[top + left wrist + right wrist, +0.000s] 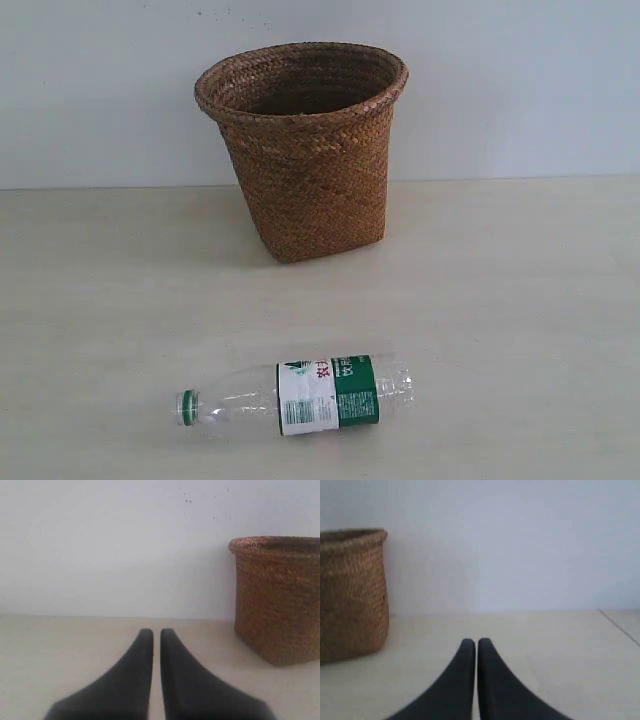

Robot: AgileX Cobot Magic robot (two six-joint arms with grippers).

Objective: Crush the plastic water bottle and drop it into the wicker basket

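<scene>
Risks knocking the round bottle (300, 393), lying uncrushed on the bench (520, 300) well before the basket (305, 150), into a roll with left fingers (131, 680) and right fingers (454, 682) seemingly almost shut, holding nothing.

- A pale, faintly grained desk (520, 300).
- The wicker basket (305, 160) stands upright toward its back.
- The plastic water bottle (300, 395) lies on its side near the front, green cap toward the left, well apart from the basket.
</scene>
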